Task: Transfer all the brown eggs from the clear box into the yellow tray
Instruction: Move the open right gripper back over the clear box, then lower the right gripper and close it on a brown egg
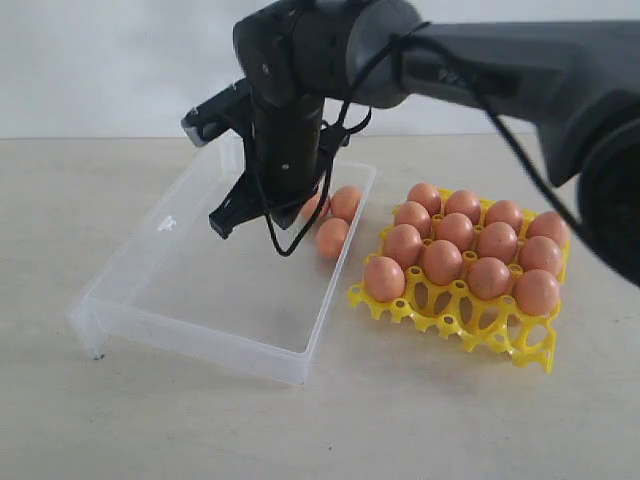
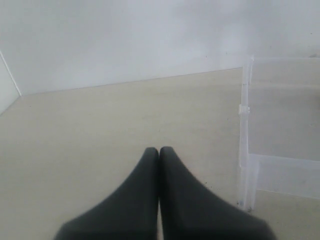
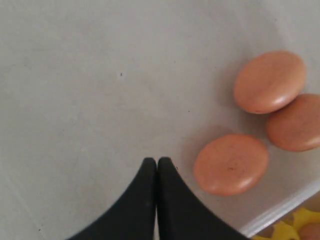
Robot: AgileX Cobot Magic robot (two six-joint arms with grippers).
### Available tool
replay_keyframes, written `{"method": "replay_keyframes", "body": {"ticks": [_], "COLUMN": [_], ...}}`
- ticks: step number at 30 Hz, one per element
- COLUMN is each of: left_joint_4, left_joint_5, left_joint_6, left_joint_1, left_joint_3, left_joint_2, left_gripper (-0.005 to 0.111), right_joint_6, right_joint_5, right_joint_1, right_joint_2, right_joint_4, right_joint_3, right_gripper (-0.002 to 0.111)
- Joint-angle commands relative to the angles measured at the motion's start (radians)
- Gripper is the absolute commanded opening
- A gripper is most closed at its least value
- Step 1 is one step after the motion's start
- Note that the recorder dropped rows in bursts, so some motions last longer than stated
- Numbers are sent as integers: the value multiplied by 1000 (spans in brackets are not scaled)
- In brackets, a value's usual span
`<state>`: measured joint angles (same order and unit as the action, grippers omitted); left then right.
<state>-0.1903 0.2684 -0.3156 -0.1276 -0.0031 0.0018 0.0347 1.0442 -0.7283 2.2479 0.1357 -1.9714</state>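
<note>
The right gripper [image 1: 224, 222] half hides one brown egg [image 1: 312, 207].

The right gripper [image 3: 157, 161] had its two dark fingers [image 3: 145, 200] pressed tight together, holding nothing, over the bare floor of the clear box [image 3: 100, 90]. Three brown eggs [image 3: 231, 164] lay on that floor near the box's wall. One sat just beside the fingertips without touching them; two more [image 3: 270, 81] [image 3: 295, 122] lay past it, touching each other. A bit of the yellow tray [image 3: 287, 231] showed beyond the wall.
</note>
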Motion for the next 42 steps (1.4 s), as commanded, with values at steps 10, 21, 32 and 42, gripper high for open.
{"method": "replay_keyframes", "body": {"ticks": [10,21,32,42], "left_joint_4": [-4,-4,-4,-4], "left_joint_5": [-14,-21,-21,-24], "left_joint_6": [9,9,9,9], "left_joint_1": [1,1,1,1], "left_joint_3": [3,3,3,3], "left_joint_2": [-2,-2,-2,-2], "left_gripper": [-4,-4,-4,-4], "right_joint_6": [-269,-635,-663,-786], "right_joint_5": [-95,-268,-306,-422], "right_joint_1": [2,127,127,128], "right_joint_2": [77,119,209,256], "right_joint_4": [127,110,97,97], "right_joint_3": [-89,-89,-89,-89], "right_gripper": [56,55,54,54]}}
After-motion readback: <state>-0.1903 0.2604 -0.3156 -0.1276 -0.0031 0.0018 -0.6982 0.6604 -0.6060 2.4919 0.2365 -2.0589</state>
